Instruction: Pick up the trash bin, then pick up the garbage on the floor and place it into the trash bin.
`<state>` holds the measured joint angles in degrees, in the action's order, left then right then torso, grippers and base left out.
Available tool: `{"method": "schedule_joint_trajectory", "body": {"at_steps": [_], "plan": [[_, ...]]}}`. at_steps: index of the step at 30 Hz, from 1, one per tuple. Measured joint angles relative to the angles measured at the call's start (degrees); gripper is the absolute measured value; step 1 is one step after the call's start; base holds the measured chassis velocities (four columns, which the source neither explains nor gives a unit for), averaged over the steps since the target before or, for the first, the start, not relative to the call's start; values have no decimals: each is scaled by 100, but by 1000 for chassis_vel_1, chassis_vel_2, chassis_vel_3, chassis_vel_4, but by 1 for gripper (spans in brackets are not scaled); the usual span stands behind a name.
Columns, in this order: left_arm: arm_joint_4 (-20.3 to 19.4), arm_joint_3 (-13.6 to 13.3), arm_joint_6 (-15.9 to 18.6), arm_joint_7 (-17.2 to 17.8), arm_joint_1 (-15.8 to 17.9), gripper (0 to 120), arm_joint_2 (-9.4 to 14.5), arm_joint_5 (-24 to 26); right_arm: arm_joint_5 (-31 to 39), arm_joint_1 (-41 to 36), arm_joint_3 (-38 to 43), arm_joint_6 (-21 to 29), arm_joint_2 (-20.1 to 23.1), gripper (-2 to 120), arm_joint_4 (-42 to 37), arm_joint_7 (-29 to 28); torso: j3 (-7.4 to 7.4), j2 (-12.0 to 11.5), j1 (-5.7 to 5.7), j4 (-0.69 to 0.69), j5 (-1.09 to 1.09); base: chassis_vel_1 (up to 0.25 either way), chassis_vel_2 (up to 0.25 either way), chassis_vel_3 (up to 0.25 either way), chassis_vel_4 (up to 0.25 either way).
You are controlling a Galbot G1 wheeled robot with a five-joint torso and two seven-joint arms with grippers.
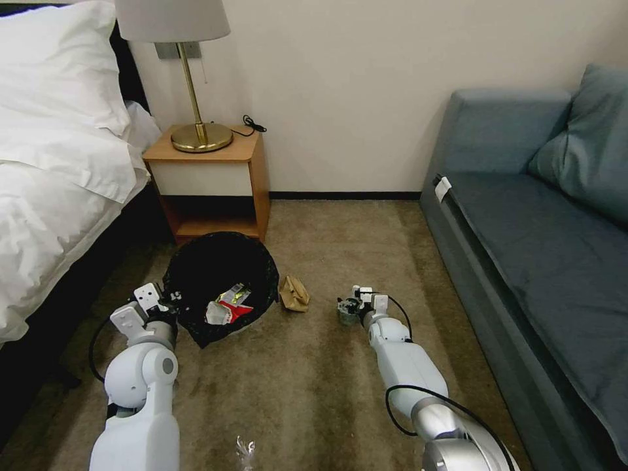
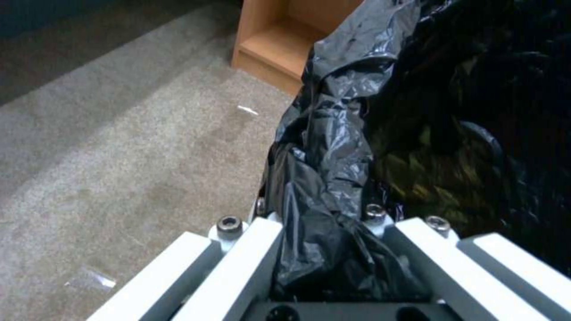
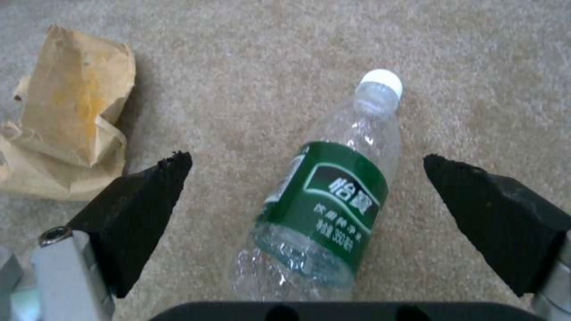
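Observation:
The trash bin (image 1: 219, 275), lined with a black bag, is on the carpet in front of the nightstand. Inside it lie a red-and-white carton (image 1: 230, 314) and a shiny wrapper (image 1: 235, 294). My left gripper (image 1: 167, 302) is at the bin's left rim, shut on the black liner (image 2: 333, 249) and rim. A tan paper wad (image 1: 294, 292) lies just right of the bin. My right gripper (image 1: 350, 307) hovers low over a clear plastic bottle (image 3: 333, 196) with a green label. The fingers are open on either side of the bottle and do not touch it. The paper wad (image 3: 71, 116) sits beside one fingertip.
A wooden nightstand (image 1: 209, 176) with a brass lamp (image 1: 196, 134) stands behind the bin. The bed (image 1: 59, 196) lies along the left and a blue sofa (image 1: 536, 229) along the right. A clear plastic scrap (image 1: 245, 451) lies on the carpet near my base.

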<state>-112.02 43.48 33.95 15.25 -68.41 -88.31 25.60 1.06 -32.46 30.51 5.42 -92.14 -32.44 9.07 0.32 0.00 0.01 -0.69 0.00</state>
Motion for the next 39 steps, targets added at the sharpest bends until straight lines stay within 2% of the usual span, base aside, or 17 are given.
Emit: {"method": "schedule_joint_trajectory", "body": {"at_steps": [39], "plan": [[-111,-81,-28,-11,-132,3,-55,-151,-206,141,386,-179,0,100,683,506,0,0,0,0,0,0,0,0,0]]}}
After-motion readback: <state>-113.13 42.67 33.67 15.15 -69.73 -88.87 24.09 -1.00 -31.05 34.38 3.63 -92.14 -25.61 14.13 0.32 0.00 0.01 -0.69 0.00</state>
